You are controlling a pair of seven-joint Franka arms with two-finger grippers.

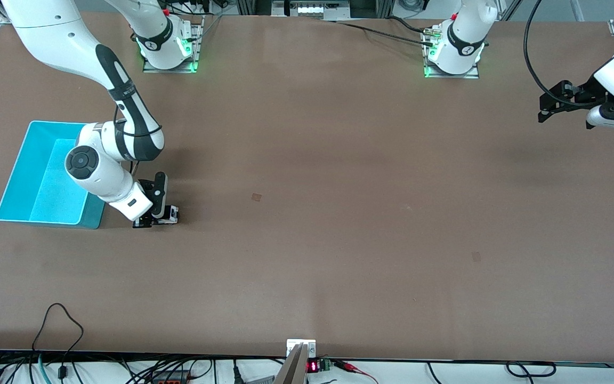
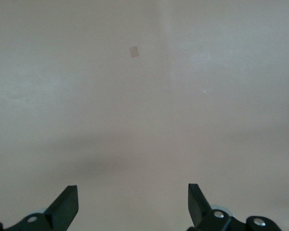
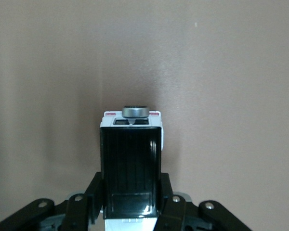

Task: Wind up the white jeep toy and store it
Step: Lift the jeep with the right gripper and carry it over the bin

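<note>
Right gripper [image 1: 153, 217] down at table [image 1: 339, 213] level, clenched on white jeep toy [image 3: 131, 163], just beside turquoise bin [image 1: 19, 160], at 3 o'clock from its nearest corner. Left gripper [image 2: 133, 204] spread wide, holding nothing, waiting over the left arm's end of the table. Possible trouble: narrow pinch on the smooth black roof, so may slip or twist during winding or lifting. No readable writing or brand visible.

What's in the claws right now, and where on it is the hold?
The right claw is shut on the white jeep toy, pinching its two sides at the end nearest the wrist, on the table beside the turquoise bin. The left claw waits open, holding nothing.
</note>
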